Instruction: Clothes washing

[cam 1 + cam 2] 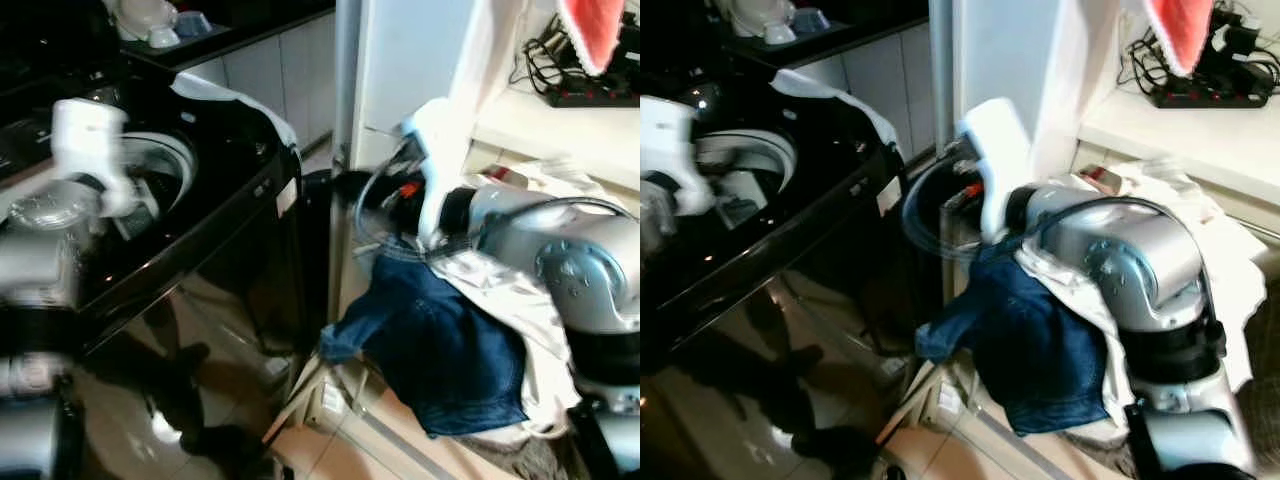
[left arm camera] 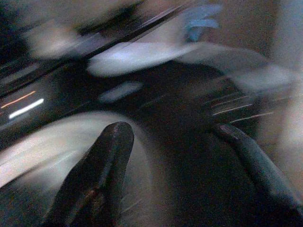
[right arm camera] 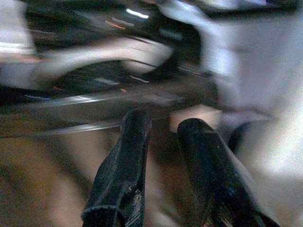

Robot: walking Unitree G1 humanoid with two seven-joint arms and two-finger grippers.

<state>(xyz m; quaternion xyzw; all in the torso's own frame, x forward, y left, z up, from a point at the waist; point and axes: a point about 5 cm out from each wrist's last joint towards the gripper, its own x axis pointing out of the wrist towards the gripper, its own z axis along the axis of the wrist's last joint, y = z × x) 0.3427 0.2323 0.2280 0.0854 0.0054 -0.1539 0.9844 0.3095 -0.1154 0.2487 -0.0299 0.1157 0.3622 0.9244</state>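
Note:
A black top-loading washing machine (image 1: 235,200) stands at the left, its lid up and the pale drum rim (image 1: 170,150) showing. My left gripper (image 2: 170,137) hovers over the drum opening, open with nothing between its fingers. Blue jeans (image 1: 440,350) hang off a heap of light clothes (image 1: 520,300) at the right, just under my right forearm. My right gripper (image 3: 163,125) points into the dark gap between the washer and a white cabinet (image 1: 400,60). Its fingers stand slightly apart and hold nothing. Both wrist views are blurred.
A white cloth (image 1: 230,95) lies over the washer's back corner. Bowls (image 1: 150,20) sit on the dark counter behind. On the shelf at the right are a power strip (image 1: 590,95) and a hanging red cloth (image 1: 595,30). The shiny floor (image 1: 200,420) lies below.

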